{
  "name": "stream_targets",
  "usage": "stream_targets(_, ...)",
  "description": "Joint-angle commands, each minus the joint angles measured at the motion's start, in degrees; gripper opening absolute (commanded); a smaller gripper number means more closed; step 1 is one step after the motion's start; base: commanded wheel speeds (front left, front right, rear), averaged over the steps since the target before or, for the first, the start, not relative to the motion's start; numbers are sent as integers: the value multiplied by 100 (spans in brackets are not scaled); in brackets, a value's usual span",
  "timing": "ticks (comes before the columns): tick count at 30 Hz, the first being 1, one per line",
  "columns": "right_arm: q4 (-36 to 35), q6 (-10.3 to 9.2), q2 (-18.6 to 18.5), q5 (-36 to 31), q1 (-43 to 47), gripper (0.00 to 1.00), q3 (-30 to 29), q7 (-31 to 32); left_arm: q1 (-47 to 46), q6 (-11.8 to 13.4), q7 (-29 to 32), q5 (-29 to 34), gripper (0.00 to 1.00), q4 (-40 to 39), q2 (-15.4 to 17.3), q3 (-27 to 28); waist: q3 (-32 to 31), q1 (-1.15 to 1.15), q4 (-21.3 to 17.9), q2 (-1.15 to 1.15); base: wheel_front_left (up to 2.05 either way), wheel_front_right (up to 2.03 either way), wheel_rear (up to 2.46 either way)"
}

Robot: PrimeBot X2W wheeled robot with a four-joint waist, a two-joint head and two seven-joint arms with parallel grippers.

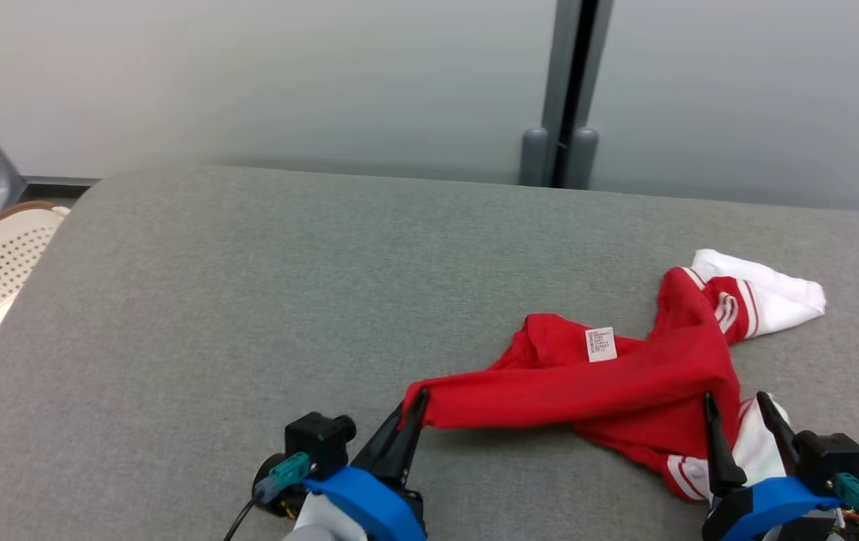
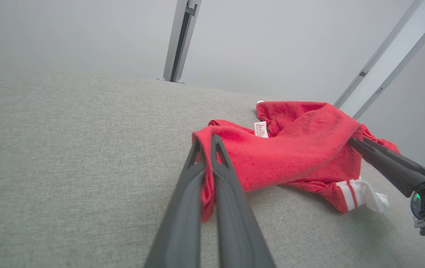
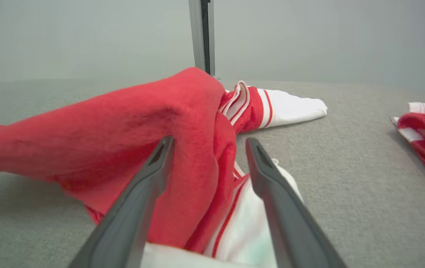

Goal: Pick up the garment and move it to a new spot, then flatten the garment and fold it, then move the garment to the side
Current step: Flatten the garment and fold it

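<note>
The red garment [image 1: 624, 383] is lying bunched by the grey padded surface's [image 1: 249, 300] front right edge, stretching sideways between the arms; the left gripper [image 1: 415, 402] is clamping its left end, the right gripper [image 1: 734, 398] is straddling the right end with fingers apart

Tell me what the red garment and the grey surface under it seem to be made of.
The garment looks like soft knit cotton or similar, matte and slightly fuzzy; it bunches in limp folds. The surface seems woven grey upholstery fabric, matte, with a fine flecked weave showing in the left wrist view.
</note>
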Motion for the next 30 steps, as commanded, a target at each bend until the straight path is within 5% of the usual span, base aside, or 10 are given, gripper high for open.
stream_targets(1,16,0,-13,5,44,100,8,-18,113,-4,-15,78,0,-28,11,99,19,1,82,0,0,0,0)
stream_targets(8,19,0,-14,62,-131,100,183,-19,300,-2,-16,381,0,125,61,990,189,1,152,0,0,0,0)
stream_targets(25,-90,0,-12,34,-261,100,352,-18,-499,246,-17,926,0,1422,83,2454,507,1,-496,0,0,0,0)
stream_targets(26,-120,0,-12,78,-201,100,378,-18,-302,516,-16,1161,100,1073,92,2851,394,1,-512,0,0,0,0)
stream_targets(30,-174,0,-12,108,-87,100,430,-18,192,879,-16,1601,100,462,6,3383,206,1,-503,0,0,0,0)
